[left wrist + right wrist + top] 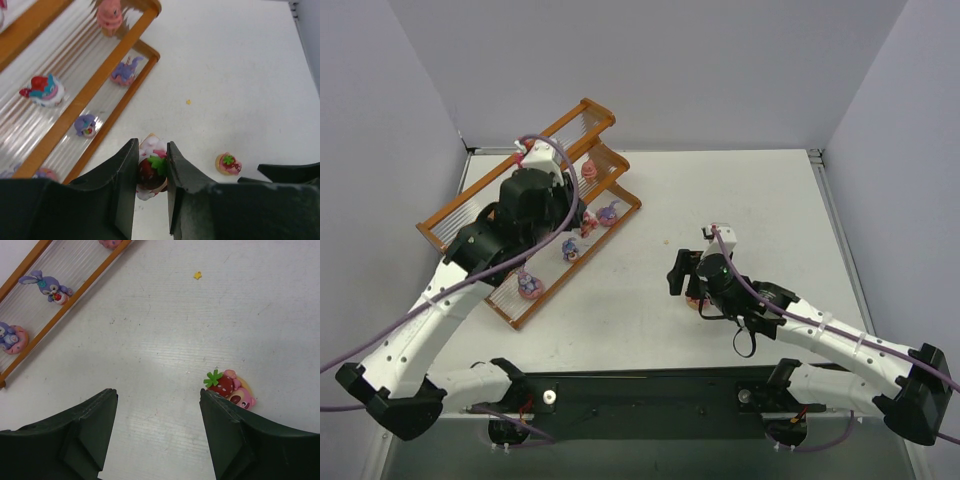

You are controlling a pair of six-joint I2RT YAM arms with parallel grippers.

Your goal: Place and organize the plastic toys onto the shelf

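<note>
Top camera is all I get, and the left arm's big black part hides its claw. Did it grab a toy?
Observer: Yes. The left gripper is shut on a strawberry cake toy.
Operator: Is the other claw holding one too?
Observer: No. The right gripper is open. A pink bear toy lies on the table beside one finger, not between the two.
Operator: Is the strawberry one over the shelf?
Observer: In the left wrist view, bare table shows behind it, right beside the front rail of the shelf.
</note>
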